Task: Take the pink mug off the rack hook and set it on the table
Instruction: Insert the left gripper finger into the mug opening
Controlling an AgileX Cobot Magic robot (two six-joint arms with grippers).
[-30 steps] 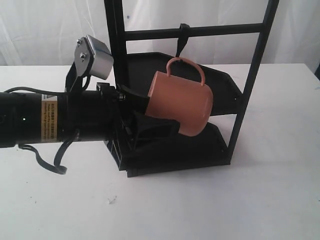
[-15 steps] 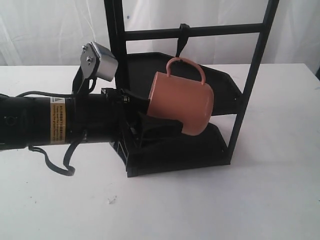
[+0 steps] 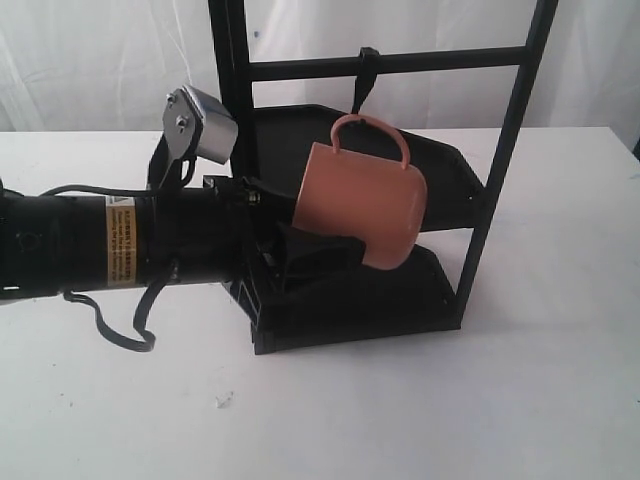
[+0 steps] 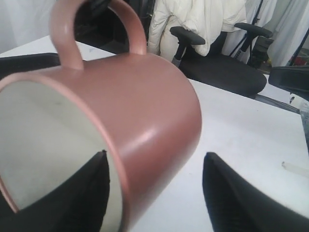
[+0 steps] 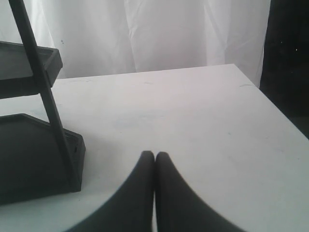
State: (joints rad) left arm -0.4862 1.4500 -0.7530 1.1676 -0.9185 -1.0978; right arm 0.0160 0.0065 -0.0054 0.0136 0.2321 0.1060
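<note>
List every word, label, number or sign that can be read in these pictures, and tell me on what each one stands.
Orange sticker on the left arm's black forearm: a warning triangle above several lines of print, too small and blurred to read.
The pink mug and the black rack: no writing visible.
Both wrist views: no text or sign.

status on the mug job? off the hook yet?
Done: the approach. The left gripper straddles the mug's wall, one finger inside, one outside. In hand: the grasp. A gap shows between the outer finger and the mug, so it is not clamped. Left: the handle looks to be on the hook, so lift it off and set the mug on the table. The right gripper sits shut over the table.
</note>
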